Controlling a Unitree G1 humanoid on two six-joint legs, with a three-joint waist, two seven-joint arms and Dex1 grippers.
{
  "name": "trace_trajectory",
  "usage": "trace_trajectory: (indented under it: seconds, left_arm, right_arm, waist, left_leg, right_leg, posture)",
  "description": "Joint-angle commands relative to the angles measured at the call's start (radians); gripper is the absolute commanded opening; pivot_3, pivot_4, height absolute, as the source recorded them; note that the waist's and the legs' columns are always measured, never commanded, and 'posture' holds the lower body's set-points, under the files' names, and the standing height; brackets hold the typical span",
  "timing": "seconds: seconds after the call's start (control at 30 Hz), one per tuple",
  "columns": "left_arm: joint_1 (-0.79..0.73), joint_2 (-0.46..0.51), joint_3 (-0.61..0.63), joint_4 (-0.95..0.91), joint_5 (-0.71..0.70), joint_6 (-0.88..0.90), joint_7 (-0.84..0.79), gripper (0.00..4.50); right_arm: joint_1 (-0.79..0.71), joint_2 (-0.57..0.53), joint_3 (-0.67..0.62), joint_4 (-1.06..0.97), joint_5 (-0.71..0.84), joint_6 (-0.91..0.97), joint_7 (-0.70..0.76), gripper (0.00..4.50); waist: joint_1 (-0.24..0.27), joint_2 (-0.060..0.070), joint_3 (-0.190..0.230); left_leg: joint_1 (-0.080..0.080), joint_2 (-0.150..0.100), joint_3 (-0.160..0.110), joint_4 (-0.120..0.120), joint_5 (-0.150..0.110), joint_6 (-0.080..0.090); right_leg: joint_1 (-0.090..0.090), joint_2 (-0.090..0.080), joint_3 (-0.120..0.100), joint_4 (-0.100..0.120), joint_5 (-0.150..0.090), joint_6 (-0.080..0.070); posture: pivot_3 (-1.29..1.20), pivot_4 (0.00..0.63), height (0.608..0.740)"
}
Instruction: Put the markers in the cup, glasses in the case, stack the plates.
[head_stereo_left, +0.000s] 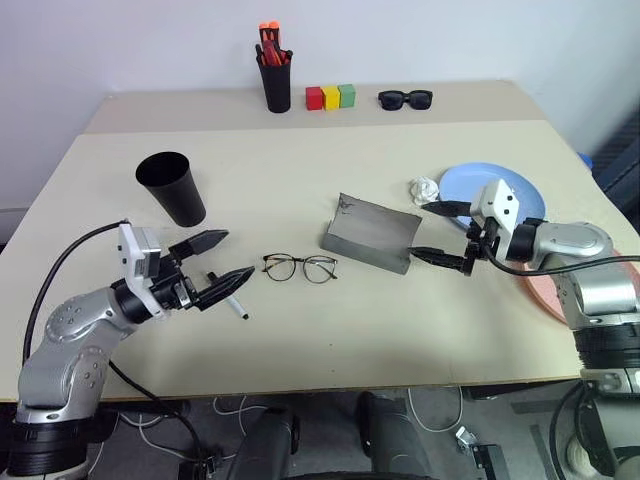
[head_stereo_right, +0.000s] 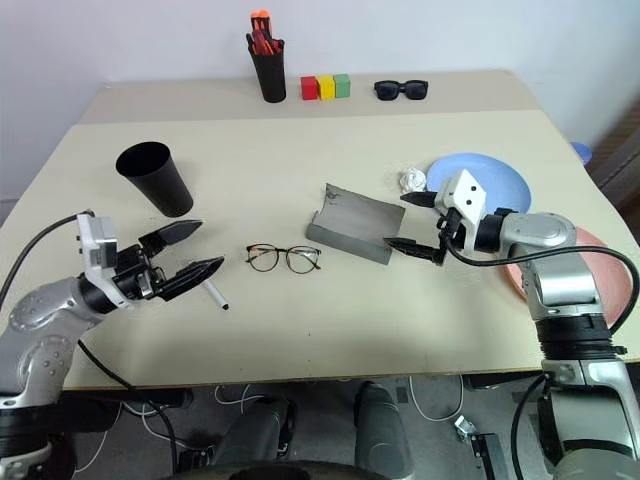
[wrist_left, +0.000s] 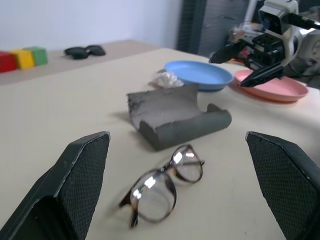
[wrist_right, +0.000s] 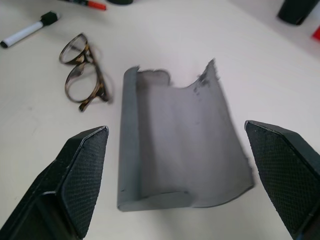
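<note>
Left tool (head_stereo_left: 218, 262): held well above the desk (head_stereo_left: 300, 340), fingers spread wide apart, nothing between them; pointed toward the glasses.
Right tool (head_stereo_left: 442, 231): fingers spread wide apart, empty, held at the open end of the case.
Glasses (head_stereo_left: 299, 267): laid flat near the middle of the desk, between the left tool and the case, lenses up.
Case (head_stereo_left: 371, 232): lying open, just beside the glasses; a crumpled white wad (head_stereo_left: 424, 188) is seen behind it, against the blue plate.
Markers: a white one with a black cap (head_stereo_left: 236, 307) lies under the left tool's fingertips; a red-tipped one (wrist_right: 86, 4) is seen in the right wrist view beyond the glasses.
Cup (head_stereo_left: 171, 187): upright, behind the left tool, well apart from the case.
Plates: the blue plate (head_stereo_left: 462, 182) and the pink plate (head_stereo_left: 548, 298) lie side by side, unstacked, both partly hidden by the right arm.
Far edge: pen pot with orange-capped markers (head_stereo_left: 275, 72), three coloured blocks (head_stereo_left: 331, 96), dark sunglasses (head_stereo_left: 405, 98).
</note>
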Motion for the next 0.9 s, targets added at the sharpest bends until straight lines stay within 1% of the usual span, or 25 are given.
trace_trajectory:
  seconds: [0.03,0.1,0.23,0.37,0.47,0.63,0.7,0.8,0.87,0.9]
  left_arm:
    - [0.035,0.017,0.071,-0.064,-0.034,-0.005,0.013,4.50]
    - [0.047,0.016,0.082,-0.065,-0.043,0.003,0.019,4.50]
    - [0.013,0.034,0.070,-0.072,-0.078,0.065,0.043,4.50]
    - [-0.032,0.054,0.056,-0.055,-0.079,0.105,0.052,4.50]
    - [-0.027,0.072,0.063,-0.048,-0.057,0.112,0.047,4.50]
    - [0.020,0.114,0.131,0.013,-0.052,0.098,-0.006,4.50]
    - [-0.006,0.144,0.151,0.037,-0.081,0.158,0.022,4.50]
    - [-0.051,0.180,0.150,0.086,-0.058,0.174,0.035,4.50]
    - [-0.072,0.210,0.142,0.123,-0.028,0.177,0.036,4.50]
    - [-0.082,0.225,0.134,0.130,-0.019,0.207,0.058,4.50]
  right_arm:
    - [-0.033,0.011,-0.003,0.005,-0.002,-0.031,0.011,4.47]
    - [-0.034,0.021,0.000,0.014,-0.007,-0.040,0.010,4.47]
    - [-0.026,0.025,-0.008,-0.020,0.005,-0.018,0.002,4.47]
    - [-0.004,0.019,-0.014,-0.055,0.012,-0.007,0.002,4.47]
    - [0.002,0.031,-0.017,-0.085,0.015,0.002,-0.023,4.47]
    - [0.007,0.089,0.006,-0.202,0.030,0.046,-0.090,4.47]
    - [0.010,0.108,0.002,-0.249,0.044,0.073,-0.112,4.47]
    - [0.026,0.129,0.006,-0.355,0.074,0.135,-0.152,4.47]
    - [0.046,0.134,0.017,-0.417,0.101,0.184,-0.161,4.47]
    - [0.060,0.126,0.023,-0.430,0.097,0.181,-0.152,4.47]
  waist:
    - [0.000,0.000,0.000]
    - [0.001,0.000,0.000]
    - [0.002,0.000,0.000]
    - [0.001,0.000,0.000]
    - [-0.004,0.000,0.000]
    - [-0.005,0.000,0.000]
    - [-0.003,0.000,0.000]
    - [0.006,0.000,0.000]
    - [0.004,0.000,0.000]
    - [0.002,0.000,0.000]
  left_leg:
    - [0.000,0.000,0.000,0.000,0.000,0.000]
    - [0.000,0.000,0.000,0.000,0.000,0.000]
    - [0.000,0.000,0.000,0.000,0.000,0.000]
    - [0.000,0.000,0.000,0.000,0.000,0.000]
    - [0.001,0.000,0.000,0.000,0.000,0.000]
    - [0.001,0.001,0.000,-0.003,0.000,0.000]
    - [0.001,0.001,0.000,-0.004,0.000,0.000]
    - [0.001,0.002,0.000,-0.004,0.000,0.000]
    - [0.000,0.001,0.000,-0.004,0.000,-0.001]
    - [0.000,0.001,0.000,-0.004,0.000,-0.001]
  right_leg:
    - [0.000,0.000,0.000,0.000,0.000,0.000]
    - [0.000,0.000,0.000,0.000,0.000,0.000]
    - [0.000,0.000,0.000,0.001,0.000,-0.001]
    - [0.000,0.000,0.000,0.001,0.001,0.001]
    - [0.000,0.000,0.000,0.001,0.001,0.002]
    - [-0.001,0.000,0.000,0.001,0.001,0.001]
    - [-0.002,0.001,0.000,0.001,0.001,0.001]
    - [-0.002,0.001,0.000,0.001,0.001,0.001]
    - [-0.002,0.001,0.000,0.001,0.001,0.001]
    - [-0.002,0.001,0.000,0.001,0.001,0.001]
  posture:
    - [0.00,0.150,0.740]
    - [0.00,0.150,0.740]
    - [0.00,0.150,0.740]
    - [0.00,0.150,0.740]
    - [0.00,0.150,0.740]
    - [0.00,0.150,0.740]
    - [0.00,0.150,0.740]
    - [0.00,0.150,0.740]
    - [0.00,0.150,0.740]
    - [0.00,0.150,0.740]
